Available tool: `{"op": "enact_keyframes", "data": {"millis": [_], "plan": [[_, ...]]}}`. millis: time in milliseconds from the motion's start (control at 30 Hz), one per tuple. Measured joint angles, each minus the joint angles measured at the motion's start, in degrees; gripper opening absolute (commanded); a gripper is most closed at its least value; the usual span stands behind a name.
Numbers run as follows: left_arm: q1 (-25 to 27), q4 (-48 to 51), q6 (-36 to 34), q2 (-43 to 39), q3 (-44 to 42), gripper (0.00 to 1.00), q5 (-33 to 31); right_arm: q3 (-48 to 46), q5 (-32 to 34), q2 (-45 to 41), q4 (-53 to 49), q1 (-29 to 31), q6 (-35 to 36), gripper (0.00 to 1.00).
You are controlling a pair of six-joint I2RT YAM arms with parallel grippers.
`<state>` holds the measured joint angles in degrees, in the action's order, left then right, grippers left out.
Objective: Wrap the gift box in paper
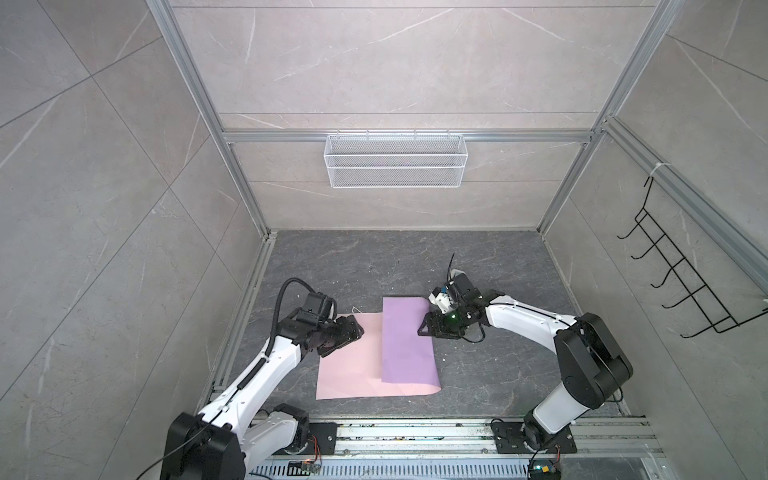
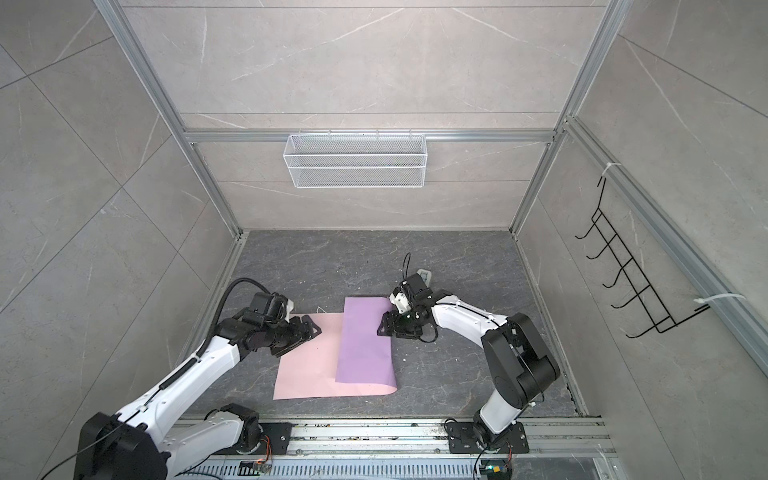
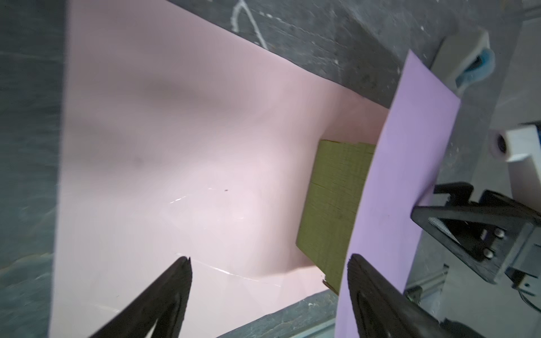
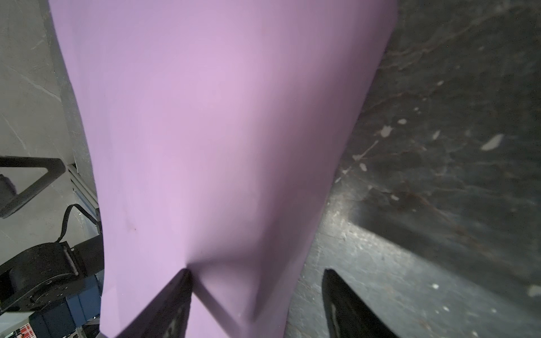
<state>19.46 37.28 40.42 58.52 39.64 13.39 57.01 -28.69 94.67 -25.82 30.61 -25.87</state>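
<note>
Gift box (image 3: 336,204): one, under one folded paper (image 1: 349,365); one wall basket (image 1: 395,160).

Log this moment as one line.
paper: large thin pink-lilac sheet, lilac flap folded over olive-green cardboard gift box | left gripper: open, over pink side | right gripper: open, fingertip denting flap

A white wire mesh basket (image 1: 395,166) hangs from the aluminium rail (image 1: 282,136) on the back wall. A black wire hook rack (image 1: 681,282) hangs on the right-hand wall. A small grey-white device (image 2: 424,274) lies on the dark, pale-flecked marbled tabletop (image 1: 353,257).
</note>
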Motion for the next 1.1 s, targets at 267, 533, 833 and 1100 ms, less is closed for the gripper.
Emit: {"op": "enact_keyframes", "data": {"millis": [267, 533, 833, 1100], "plan": [[-0.4, 8.4, 8.0, -7.9, -6.9, 0.93, -5.7, 0.0, 0.0, 0.0, 0.1, 0.0, 0.0, 0.7], [-0.5, 9.8, 13.7, -8.1, -10.9, 0.94, -8.9, 0.0, -0.1, 0.0, 0.1, 0.0, 0.0, 0.7], [-0.5, 5.6, 14.4, -3.7, -14.1, 0.93, -8.2, 0.0, -0.1, 0.0, 0.2, 0.0, 0.0, 0.69], [-1.2, -0.6, 10.9, -1.8, -13.8, 0.89, -4.7, 0.0, -0.1, 0.1, 0.3, 0.0, 0.0, 0.69]]}}
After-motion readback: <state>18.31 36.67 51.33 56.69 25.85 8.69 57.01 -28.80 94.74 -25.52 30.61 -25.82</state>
